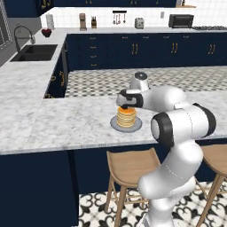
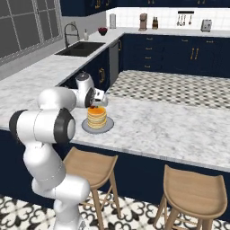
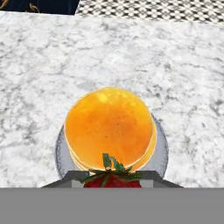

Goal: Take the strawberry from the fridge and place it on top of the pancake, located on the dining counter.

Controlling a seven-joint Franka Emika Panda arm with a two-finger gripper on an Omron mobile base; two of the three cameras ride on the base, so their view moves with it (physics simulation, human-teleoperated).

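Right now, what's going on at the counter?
The gripper is shut on the strawberry and hangs just above the pancake stack, which sits on its grey plate on the dining counter. In the hand view the berry's green top shows at the near edge of the stack, and the top pancake is bare, so the strawberry has not yet been set down. Wooden stools stand below the counter's edge.

Pancake (image 3: 109,127) on plate (image 3: 162,151), on dining counter (image 3: 43,65); strawberry (image 3: 113,178) above.
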